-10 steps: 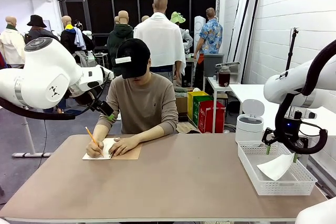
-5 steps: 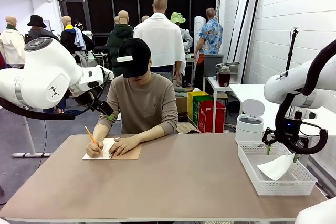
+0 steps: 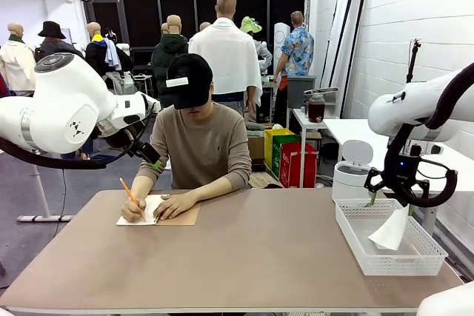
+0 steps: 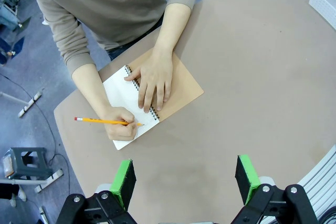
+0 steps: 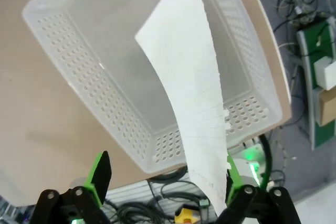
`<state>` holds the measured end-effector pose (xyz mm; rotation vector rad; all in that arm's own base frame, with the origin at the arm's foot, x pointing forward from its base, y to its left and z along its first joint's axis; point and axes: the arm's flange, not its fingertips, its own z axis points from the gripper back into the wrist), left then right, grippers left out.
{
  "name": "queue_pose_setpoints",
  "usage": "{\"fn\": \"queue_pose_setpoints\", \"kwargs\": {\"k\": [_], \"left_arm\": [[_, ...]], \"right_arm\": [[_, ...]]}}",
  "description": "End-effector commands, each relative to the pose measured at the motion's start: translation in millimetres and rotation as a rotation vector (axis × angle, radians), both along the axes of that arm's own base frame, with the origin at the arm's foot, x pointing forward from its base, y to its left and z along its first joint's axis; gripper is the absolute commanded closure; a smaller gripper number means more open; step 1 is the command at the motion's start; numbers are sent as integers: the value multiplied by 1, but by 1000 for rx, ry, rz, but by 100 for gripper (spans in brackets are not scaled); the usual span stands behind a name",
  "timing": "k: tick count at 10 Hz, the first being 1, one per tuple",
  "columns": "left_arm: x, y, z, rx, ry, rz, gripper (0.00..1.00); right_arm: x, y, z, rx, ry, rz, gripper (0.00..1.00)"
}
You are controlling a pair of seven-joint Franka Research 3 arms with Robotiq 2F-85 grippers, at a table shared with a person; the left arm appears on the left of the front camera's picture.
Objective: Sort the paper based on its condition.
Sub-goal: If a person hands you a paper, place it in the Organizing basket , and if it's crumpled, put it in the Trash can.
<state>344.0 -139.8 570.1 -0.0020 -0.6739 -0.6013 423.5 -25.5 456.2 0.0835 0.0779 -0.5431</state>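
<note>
Your right hand [image 5: 167, 162] hangs wide open above the basket [image 5: 92, 77]; the paper [image 5: 189, 87] slants from beside one finger into it.

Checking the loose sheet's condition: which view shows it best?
Right wrist view: the paper fills the middle, close, over the basket. Front view shows it small, standing in the basket. Left wrist view faces the notebook.

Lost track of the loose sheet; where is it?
Front view, robot's right: the sheet stands upright in the white basket, under the open right gripper.
</note>
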Motion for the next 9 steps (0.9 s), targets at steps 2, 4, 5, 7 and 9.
{"fn": "queue_pose_setpoints", "kwargs": {"k": [2, 4, 5, 7, 9], "left_arm": [[0, 0, 0, 0, 0, 1, 0], [0, 0, 0, 0, 0, 1, 0], [0, 0, 0, 0, 0, 1, 0], [0, 0, 0, 0, 0, 1, 0], [0, 0, 0, 0, 0, 1, 0]], "right_arm": [[-6, 16, 14, -67, -25, -2, 0], [-9, 24, 33, -90, -76, 12, 0], [-10, 28, 41, -110, -93, 14, 0], [-10, 31, 57, -142, -137, 22, 0], [-8, 38, 64, -159, -159, 40, 0]]}}
